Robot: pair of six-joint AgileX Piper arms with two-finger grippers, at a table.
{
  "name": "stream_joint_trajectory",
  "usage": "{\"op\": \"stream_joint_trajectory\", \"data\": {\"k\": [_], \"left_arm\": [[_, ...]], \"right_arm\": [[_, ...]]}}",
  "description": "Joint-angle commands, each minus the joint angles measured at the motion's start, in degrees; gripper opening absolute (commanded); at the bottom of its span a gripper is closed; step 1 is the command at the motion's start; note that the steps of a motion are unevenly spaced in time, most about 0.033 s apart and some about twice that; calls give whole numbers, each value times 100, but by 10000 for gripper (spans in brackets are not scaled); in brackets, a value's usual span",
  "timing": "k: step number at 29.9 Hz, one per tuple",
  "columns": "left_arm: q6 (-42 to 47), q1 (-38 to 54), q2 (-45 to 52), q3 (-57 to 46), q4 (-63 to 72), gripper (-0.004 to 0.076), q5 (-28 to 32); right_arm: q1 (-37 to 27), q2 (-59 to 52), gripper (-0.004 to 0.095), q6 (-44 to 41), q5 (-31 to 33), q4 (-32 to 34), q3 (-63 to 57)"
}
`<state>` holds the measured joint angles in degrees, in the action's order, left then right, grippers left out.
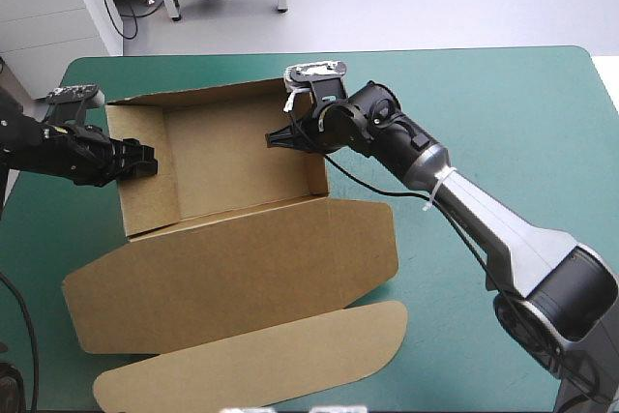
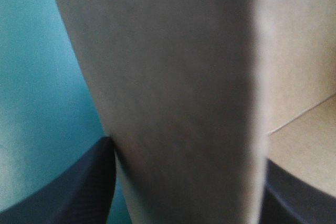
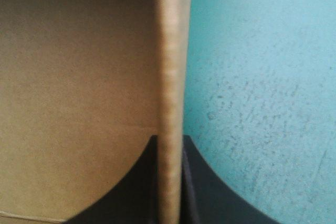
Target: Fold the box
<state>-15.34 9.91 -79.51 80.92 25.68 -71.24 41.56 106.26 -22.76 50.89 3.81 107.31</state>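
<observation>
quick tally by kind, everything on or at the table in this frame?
Brown box: 1
Black robot grippers: 2, the left gripper and the right gripper
Teal-green cover: 1
Total: 4

The table [image 1: 503, 103] wears a teal-green cover, bare across its right half. On it, left of centre, sits the brown box [image 1: 232, 166], an open tray; its lid [image 1: 232, 273] lies flat toward the near edge
</observation>
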Motion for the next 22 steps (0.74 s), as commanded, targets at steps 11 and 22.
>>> {"op": "stream_joint_trajectory", "data": {"k": [11, 22], "left_arm": [[519, -426, 163, 175, 24, -8, 306], [1695, -2205, 163, 175, -2440, -8, 1221]], "right_arm": [[84, -375, -3, -15, -95, -41, 201], [-189, -375, -5, -134, 728, 432, 201]]}}
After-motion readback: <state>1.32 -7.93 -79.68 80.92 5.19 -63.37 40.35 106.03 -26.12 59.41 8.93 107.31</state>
